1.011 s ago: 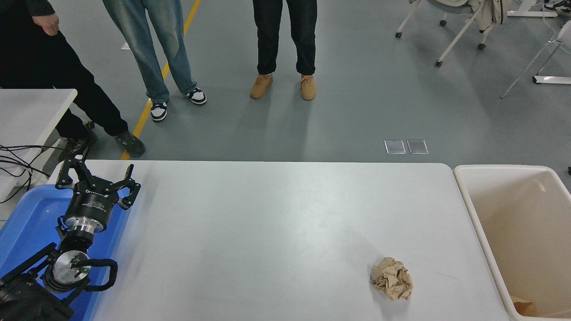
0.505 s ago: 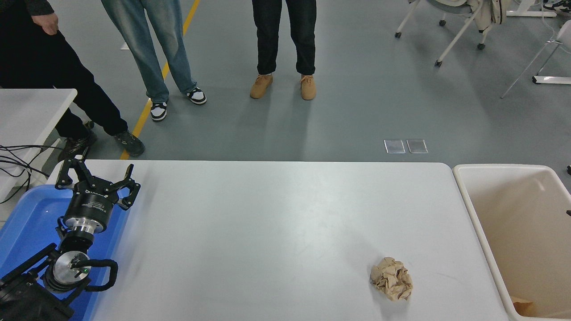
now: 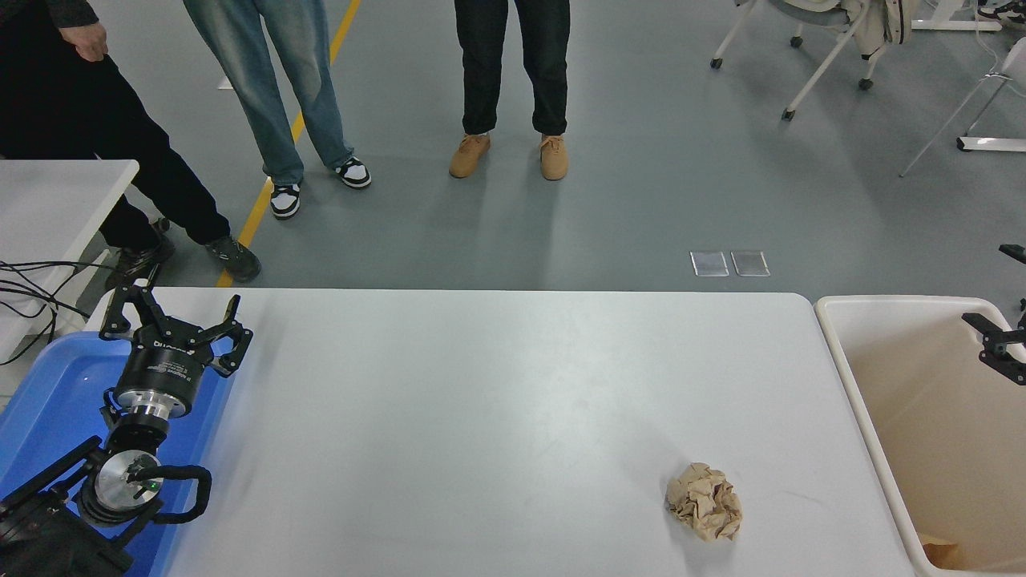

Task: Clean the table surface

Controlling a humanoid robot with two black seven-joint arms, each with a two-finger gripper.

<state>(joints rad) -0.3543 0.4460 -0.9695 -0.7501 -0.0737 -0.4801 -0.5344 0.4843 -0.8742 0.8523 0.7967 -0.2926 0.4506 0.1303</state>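
Observation:
The white table surface (image 3: 481, 401) fills the middle of the head view. A crumpled ball of brown paper (image 3: 704, 502) lies on it near the front right. My right gripper (image 3: 987, 284) pokes in from the right edge above the beige bin, far from the paper ball; its fingers stand apart, open and empty. At the lower left my left gripper (image 3: 172, 316) is parked open over the blue bin, holding nothing.
A beige bin (image 3: 842, 361) stands against the table's right end with a brown scrap (image 3: 938, 551) in its bottom. A blue bin (image 3: 48, 401) sits at the left end. A small white table (image 3: 56, 200) with cables is further left. Three people stand beyond the far edge.
My right gripper has come into view at the right edge, above the beige bin. The left arm and the paper ball have not moved.

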